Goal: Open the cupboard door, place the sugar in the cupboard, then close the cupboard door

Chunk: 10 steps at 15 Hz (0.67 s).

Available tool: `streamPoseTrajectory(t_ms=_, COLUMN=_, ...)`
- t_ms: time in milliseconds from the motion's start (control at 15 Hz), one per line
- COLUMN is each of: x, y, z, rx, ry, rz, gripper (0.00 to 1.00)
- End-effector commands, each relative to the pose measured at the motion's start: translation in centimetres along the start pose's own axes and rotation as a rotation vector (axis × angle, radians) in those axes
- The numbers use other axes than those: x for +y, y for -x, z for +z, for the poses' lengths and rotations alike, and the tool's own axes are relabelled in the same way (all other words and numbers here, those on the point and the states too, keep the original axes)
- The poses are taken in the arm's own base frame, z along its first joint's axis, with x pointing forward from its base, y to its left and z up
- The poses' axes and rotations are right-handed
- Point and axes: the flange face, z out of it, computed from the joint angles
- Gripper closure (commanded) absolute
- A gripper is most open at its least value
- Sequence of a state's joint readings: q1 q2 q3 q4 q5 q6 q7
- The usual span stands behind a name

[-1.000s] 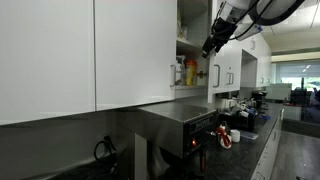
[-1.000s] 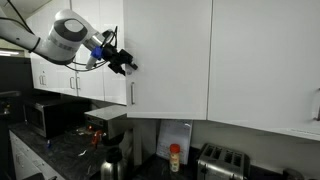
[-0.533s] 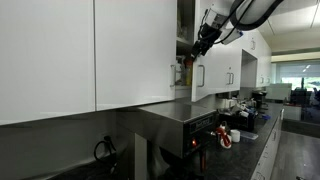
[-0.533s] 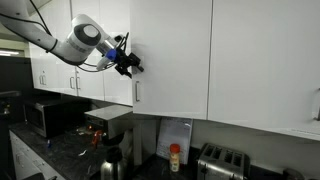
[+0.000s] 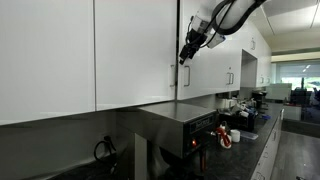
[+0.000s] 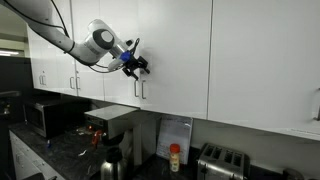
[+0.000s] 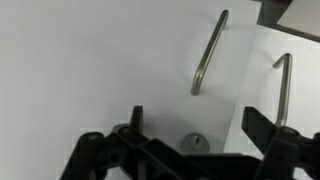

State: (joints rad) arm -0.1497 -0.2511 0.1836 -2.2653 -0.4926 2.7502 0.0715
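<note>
White gloss covers the scene: the cupboard door [image 6: 175, 60] sits level with the panels around it in an exterior view. In the exterior view along the wall, a thin dark line runs down its handle edge [image 5: 198, 78], so I cannot tell there whether it is fully shut. The gripper [image 6: 140, 68] is at that same left edge of the door, just above the slim silver handle [image 6: 141, 88] and close against the panel. Whether it touches the panel cannot be told. Its jaws are spread as wide as they go and hold nothing. In the wrist view the gripper [image 7: 193, 115] enters from the bottom with both dark fingers [image 7: 135, 120] far apart and bare white door between them. One bar handle [image 7: 208, 55] stands above the gap, and a second bar handle [image 7: 283, 85] is further right, beyond the seam. I cannot tell which of the two belongs to the task's door. The arm [image 5: 225, 15] reaches in from the upper side.
</note>
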Motion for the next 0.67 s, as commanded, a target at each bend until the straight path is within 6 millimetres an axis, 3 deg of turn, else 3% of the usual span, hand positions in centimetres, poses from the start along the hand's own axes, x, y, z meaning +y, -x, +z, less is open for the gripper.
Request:
streamPoseTrajectory(t_ms=0, x=-0.2, y=-1.0, z=1.7, rx=-0.028, ry=-0.04, rz=-0.025, gripper=0.0)
streamPoseTrajectory(t_ms=600, x=-3.1, y=3.1, z=1.4, rx=-0.261, ry=-0.167, rz=0.063, gripper=0.0)
